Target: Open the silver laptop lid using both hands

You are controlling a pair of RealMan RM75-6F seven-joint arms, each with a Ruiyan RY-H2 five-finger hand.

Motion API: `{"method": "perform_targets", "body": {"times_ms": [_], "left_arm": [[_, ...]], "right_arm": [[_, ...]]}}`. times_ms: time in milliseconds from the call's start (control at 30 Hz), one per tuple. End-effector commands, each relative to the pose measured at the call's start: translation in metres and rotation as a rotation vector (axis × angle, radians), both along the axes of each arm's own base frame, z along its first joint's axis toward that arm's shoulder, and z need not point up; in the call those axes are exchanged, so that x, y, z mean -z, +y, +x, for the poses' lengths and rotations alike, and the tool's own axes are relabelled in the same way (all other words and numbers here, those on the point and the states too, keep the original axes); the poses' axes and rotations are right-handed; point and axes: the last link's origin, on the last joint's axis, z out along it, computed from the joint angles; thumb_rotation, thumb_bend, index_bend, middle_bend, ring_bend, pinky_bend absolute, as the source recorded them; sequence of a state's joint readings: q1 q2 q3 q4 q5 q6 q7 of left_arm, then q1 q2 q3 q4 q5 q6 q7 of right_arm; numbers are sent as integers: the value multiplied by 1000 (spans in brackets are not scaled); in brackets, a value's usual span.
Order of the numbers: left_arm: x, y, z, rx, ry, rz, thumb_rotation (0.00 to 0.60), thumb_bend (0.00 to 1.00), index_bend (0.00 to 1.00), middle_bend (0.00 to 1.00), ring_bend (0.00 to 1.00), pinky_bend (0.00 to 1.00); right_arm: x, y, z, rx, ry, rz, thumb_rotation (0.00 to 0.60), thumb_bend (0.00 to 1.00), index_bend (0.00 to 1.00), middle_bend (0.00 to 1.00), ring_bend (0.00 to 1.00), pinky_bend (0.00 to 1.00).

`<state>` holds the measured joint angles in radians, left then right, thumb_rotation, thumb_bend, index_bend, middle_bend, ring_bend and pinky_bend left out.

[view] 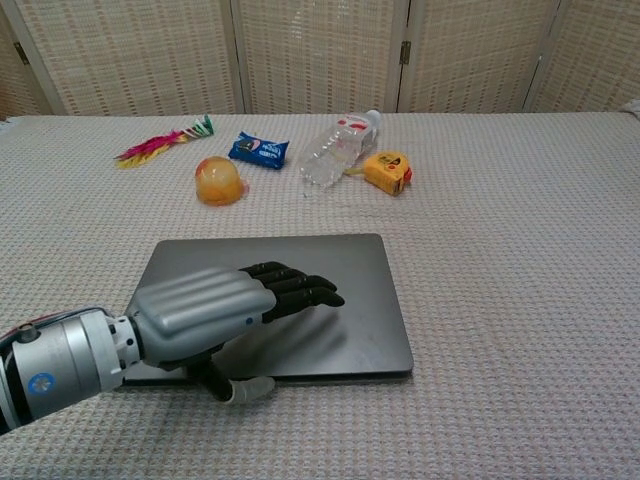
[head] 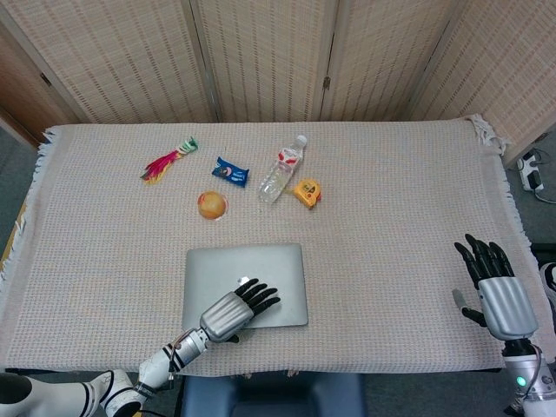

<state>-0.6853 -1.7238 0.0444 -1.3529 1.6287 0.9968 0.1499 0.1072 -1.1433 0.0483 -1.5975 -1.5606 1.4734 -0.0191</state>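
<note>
The silver laptop (head: 239, 265) lies closed on the woven tablecloth near the front edge, also seen in the chest view (view: 345, 270). My left hand (head: 231, 311) hovers palm down over the lid's front half, dark fingers stretched flat above it. In the chest view the left hand (view: 210, 312) has its thumb (view: 245, 390) lying on the cloth right at the laptop's front edge. My right hand (head: 495, 291) hovers far to the right by the table's edge, fingers spread, holding nothing; the chest view does not show it.
Behind the laptop lie an orange ball (head: 212, 205), a plastic bottle (head: 282, 169) on its side, a yellow tape measure (head: 307, 192), a blue packet (head: 230, 171) and a feathered toy (head: 169, 160). Folding screens stand behind the table.
</note>
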Motion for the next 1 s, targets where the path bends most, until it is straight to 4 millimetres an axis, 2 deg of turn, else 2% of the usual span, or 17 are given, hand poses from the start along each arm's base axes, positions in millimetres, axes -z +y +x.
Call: {"method": "perform_targets", "body": {"times_ms": [33,267,533,600,667,800,900,1000], "left_arm": [[-1,2,-5,-4,-17,31,600,489,123,90,33,0],[-7,12,-17,7,-58,156,600,627,121,96,35,0],[-28,39,-18,-10,-129,308,600,651,87,95,33,0],[-34,46,-16,-14,-144,332,600,652,78,96,32,0],[-38,51,-13,-15,-152,345,600,653,73,96,32,0],[-43,59,-6,-15,-162,361,600,653,70,96,31,0],[-45,64,-1,-15,-160,363,600,653,67,96,30,0],[-47,68,5,-10,-160,365,600,653,63,95,30,0]], "right_arm": [[1,1,1,-6,-3,5,600,429,0,0,46,0],[10,4,7,-36,-24,61,600,429,0,0,58,0],[28,7,26,-117,-67,217,600,429,0,0,86,0],[34,6,32,-142,-73,272,600,482,0,0,95,0],[41,5,38,-161,-76,325,600,653,0,0,104,0],[61,-1,56,-211,-82,452,600,874,0,0,104,0],[78,-8,71,-253,-73,540,600,959,0,0,101,0],[97,-16,85,-281,-66,634,600,988,0,0,89,0]]}}
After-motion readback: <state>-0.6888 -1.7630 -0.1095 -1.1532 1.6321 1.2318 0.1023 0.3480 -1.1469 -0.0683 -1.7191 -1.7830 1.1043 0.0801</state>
